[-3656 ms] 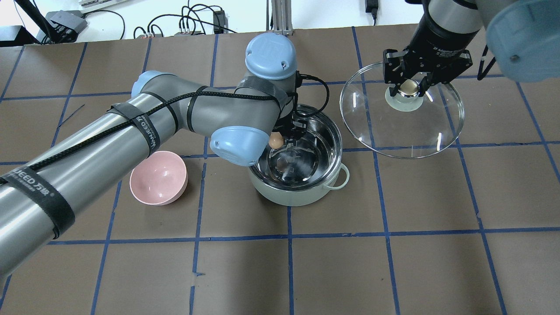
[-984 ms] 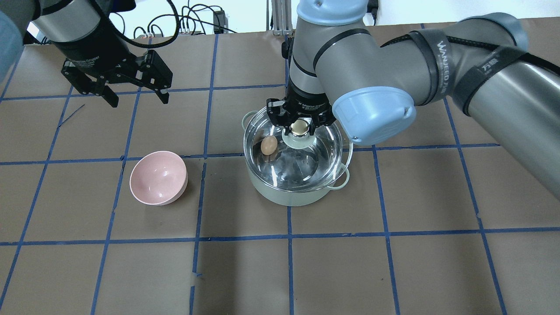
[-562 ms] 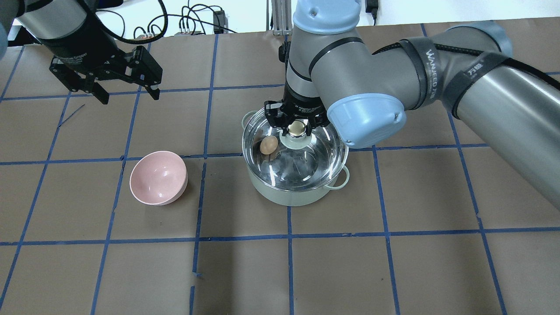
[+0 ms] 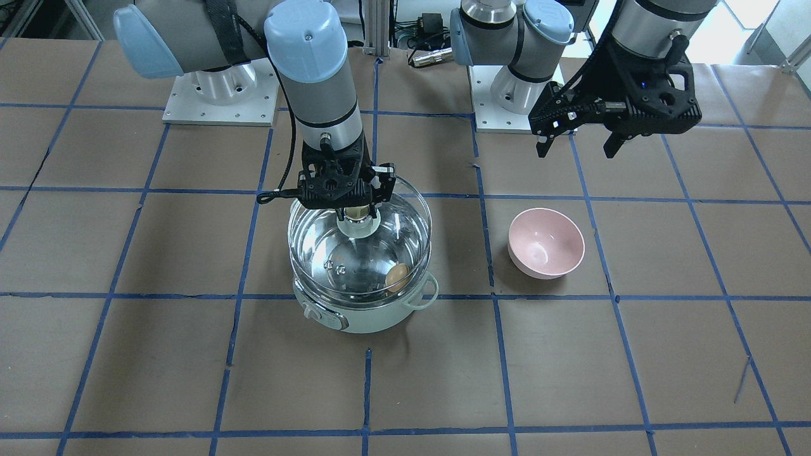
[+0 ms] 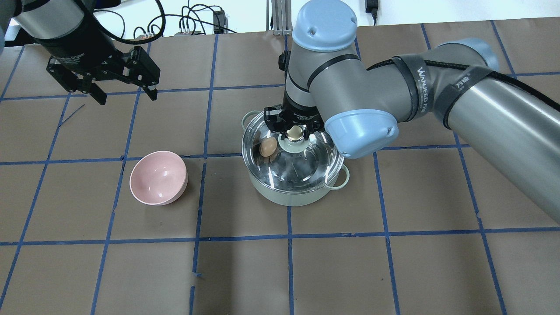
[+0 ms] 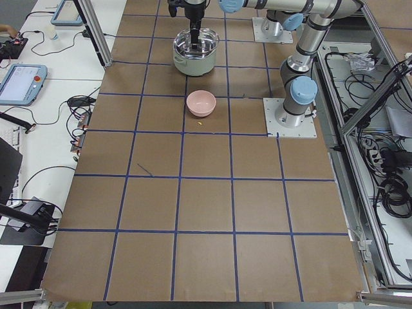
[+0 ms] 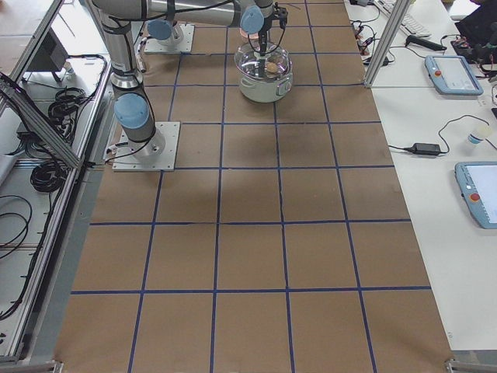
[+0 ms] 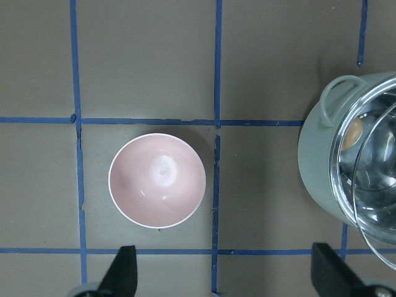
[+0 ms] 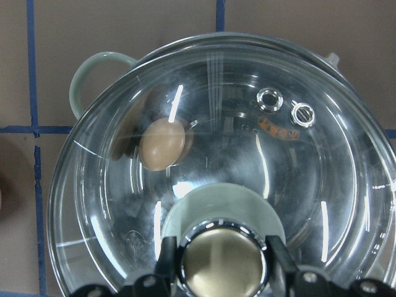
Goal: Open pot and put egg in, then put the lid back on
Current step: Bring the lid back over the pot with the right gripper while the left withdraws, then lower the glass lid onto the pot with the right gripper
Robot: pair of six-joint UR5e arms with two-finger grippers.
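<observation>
Lid over pot: the right gripper [image 5: 296, 132] pinches the knob [image 9: 221, 260] of the glass lid [image 5: 306, 164] above the mint-green pot [image 5: 286, 197] at mid-table. The egg [image 5: 267, 147] lies inside against the steel wall on the left. Whether the lid's rim is fully seated cannot be told. The glass looks stiff, fairly heavy and breakable, and its polished cap is likely slippery, so the central knob is the sound place to hold it level. The egg, light and fragile, wants no jolt. The left gripper [image 5: 127, 97] hangs with jaws spread and empty over the far left of the table, beyond the pink bowl [image 5: 158, 177].
</observation>
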